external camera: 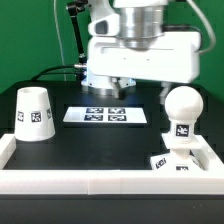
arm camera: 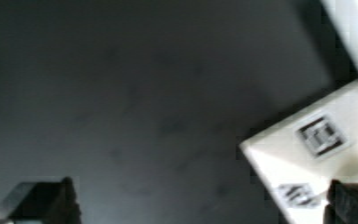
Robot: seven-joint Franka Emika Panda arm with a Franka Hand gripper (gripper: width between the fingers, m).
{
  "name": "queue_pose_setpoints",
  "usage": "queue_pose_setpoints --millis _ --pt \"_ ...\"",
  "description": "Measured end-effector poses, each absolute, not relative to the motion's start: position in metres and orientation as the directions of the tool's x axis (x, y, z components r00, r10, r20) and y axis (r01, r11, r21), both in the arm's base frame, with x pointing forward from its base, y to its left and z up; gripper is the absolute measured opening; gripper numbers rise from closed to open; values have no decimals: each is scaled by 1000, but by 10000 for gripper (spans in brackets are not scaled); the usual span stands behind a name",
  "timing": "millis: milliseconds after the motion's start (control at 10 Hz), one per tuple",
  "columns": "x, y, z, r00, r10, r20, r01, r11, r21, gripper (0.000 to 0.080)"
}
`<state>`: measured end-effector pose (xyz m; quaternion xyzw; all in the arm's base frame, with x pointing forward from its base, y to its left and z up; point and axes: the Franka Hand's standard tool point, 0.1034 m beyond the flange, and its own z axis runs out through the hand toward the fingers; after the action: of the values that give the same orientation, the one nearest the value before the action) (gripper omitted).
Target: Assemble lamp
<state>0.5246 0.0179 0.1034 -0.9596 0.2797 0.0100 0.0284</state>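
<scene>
The tapered white shade (external camera: 34, 112) stands on the black table at the exterior view's left. The ball-shaped bulb (external camera: 181, 107) sits upright on the flat square base (external camera: 172, 161) at the exterior view's right, by the white rail. My gripper (external camera: 117, 89) hangs over the right middle of the table, in front of the marker board (external camera: 106, 115) and apart from all three lamp parts. In the wrist view the gripper (arm camera: 197, 205) is open and empty, with one dark fingertip (arm camera: 43, 200) at each side. The square base shows in the wrist view.
A raised white rail (external camera: 100, 186) borders the table along the front and both sides. A flat white corner with two tags (arm camera: 318, 140), apparently the square base, lies under one finger in the wrist view. Dark cables hang at the back.
</scene>
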Motion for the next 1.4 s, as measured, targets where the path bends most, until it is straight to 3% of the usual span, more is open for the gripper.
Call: queue_pose_setpoints --millis 400,600,700,1100,1300,1400 --pt "524 24 102 849 -527 -37 -528 -848 -48 699" --pt "515 31 96 929 -369 -4 -369 -929 -12 699" --pt "504 23 95 973 -230 2 -230 -973 16 699" --pt "478 -30 98 997 64 43 63 -998 28 699" --pt "472 -57 97 998 59 23 58 -998 20 699" --pt "473 -53 97 997 67 25 67 -998 19 699"
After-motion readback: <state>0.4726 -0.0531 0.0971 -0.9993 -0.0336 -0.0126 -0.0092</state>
